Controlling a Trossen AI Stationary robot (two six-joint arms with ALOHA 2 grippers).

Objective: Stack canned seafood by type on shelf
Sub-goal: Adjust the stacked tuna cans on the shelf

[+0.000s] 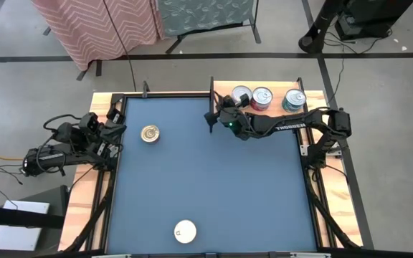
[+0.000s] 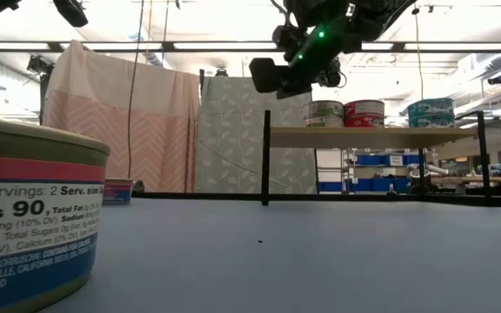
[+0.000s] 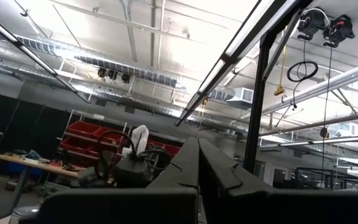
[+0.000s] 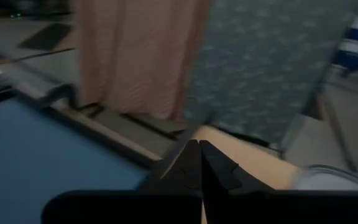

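Three tins were seen standing in a row on the shelf at the bench's far right corner, while a gold-lidded tin and a white-lidded tin were left well apart on the blue bench. The right gripper was held just beside the shelf's left upright, jaws pressed together on nothing. The left gripper was parked off the bench's left edge, jaws likewise closed and empty. The tins were judged stiff, moderately heavy and slick-sided; a pinch across the round wall, low and centred, was thought safest.
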